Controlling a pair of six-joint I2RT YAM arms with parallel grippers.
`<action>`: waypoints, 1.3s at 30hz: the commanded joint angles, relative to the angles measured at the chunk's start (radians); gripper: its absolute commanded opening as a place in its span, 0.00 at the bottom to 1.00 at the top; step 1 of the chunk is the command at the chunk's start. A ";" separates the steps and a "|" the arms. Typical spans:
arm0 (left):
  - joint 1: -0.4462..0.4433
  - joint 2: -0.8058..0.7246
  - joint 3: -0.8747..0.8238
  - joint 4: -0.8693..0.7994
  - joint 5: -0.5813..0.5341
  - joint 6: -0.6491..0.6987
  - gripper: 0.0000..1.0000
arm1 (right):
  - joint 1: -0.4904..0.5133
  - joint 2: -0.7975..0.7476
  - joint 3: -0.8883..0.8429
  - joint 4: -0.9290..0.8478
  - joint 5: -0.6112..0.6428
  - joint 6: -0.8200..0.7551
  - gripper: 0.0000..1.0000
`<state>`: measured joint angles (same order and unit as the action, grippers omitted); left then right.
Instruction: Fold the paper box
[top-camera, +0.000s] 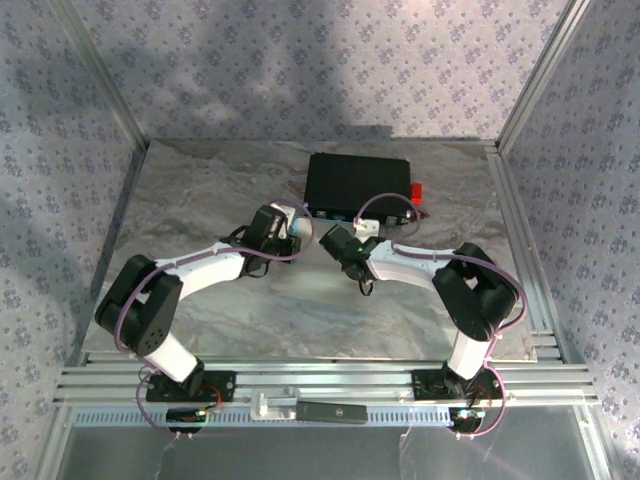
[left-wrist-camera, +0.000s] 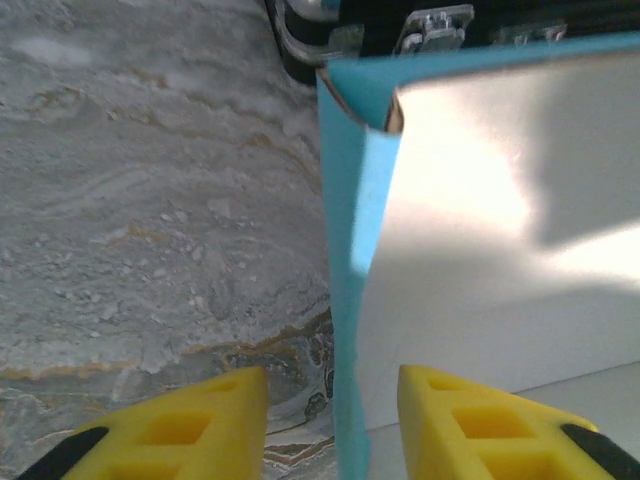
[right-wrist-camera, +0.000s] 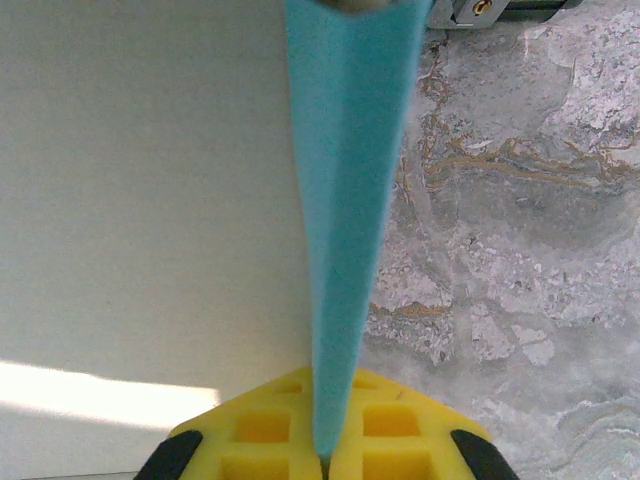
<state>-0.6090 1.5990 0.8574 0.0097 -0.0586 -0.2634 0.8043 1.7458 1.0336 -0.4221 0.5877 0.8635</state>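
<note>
R hand (right-wrist-camera: 322, 455) clenched on box (right-wrist-camera: 345, 200) wall; L hand (left-wrist-camera: 333, 390) released, wall loose in its gap. Risk: R tugs alone, thin card buckles.

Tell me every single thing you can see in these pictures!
thin cardboard paper box: one, cyan-blue outside and white inside, between the two grippers, just in front of the case
black hard case with metal latches: one, black, far middle of the table
small red thing: one, red, at the case's right end, too small to name
marbled table: one, grey with brownish veins, under everything
flat black bar: one, black, on the metal rail at the near edge
left arm and right arm: two, white and black, bolted at the near edge
left gripper: one, yellow fingers, open around the box's blue edge
right gripper: one, yellow fingers, shut on a blue flap
</note>
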 joint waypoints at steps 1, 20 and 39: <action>0.000 0.038 0.060 -0.011 0.003 0.007 0.34 | -0.004 0.018 0.022 -0.022 -0.008 -0.014 0.00; -0.060 0.167 0.155 -0.076 -0.231 0.035 0.05 | -0.010 0.031 0.022 -0.024 -0.016 -0.013 0.00; -0.043 0.109 0.094 -0.038 -0.122 0.033 0.20 | -0.008 0.037 0.030 -0.029 -0.017 -0.005 0.00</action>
<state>-0.6582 1.6962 0.9344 -0.0296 -0.1944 -0.2440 0.7898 1.7596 1.0500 -0.4168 0.5758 0.8566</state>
